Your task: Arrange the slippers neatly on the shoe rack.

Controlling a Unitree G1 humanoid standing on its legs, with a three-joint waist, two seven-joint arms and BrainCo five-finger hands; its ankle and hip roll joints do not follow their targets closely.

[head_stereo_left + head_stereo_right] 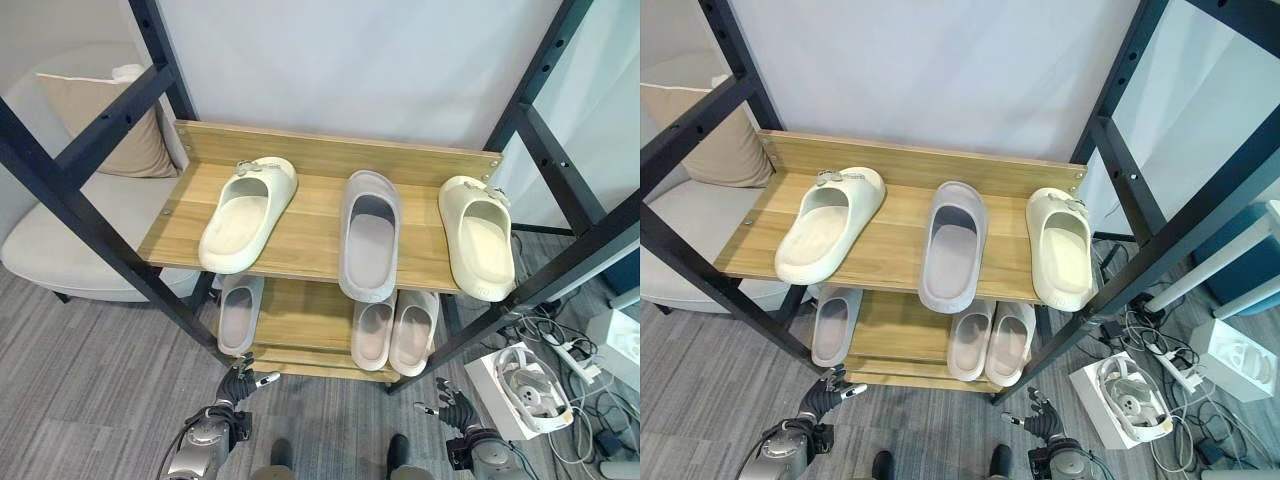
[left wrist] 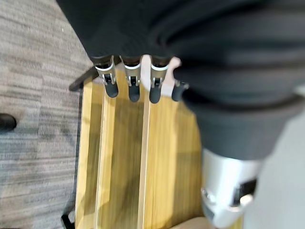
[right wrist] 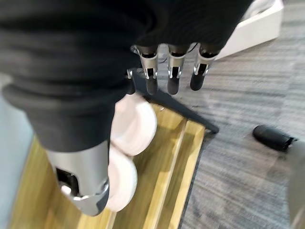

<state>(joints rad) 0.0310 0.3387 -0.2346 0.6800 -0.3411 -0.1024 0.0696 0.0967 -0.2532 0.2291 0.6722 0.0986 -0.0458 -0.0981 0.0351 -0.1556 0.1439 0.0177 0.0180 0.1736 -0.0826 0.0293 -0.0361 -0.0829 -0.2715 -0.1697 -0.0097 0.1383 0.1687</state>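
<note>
Hovering low in frame: left hand [image 1: 236, 388], right hand [image 1: 452, 405], fingers released, empty | slippers: three on shoe rack [image 1: 330, 155] top shelf at frame centre, three on lower shelf below.

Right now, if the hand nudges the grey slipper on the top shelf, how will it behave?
The grey slipper looks like one-piece moulded foam, so probably light and slightly springy rather than floppy. It lies flat on its sole, so it should slide on the smooth wooden shelf rather than roll. Its heel end overhangs the front edge, so a forward nudge might tip it off.
</note>
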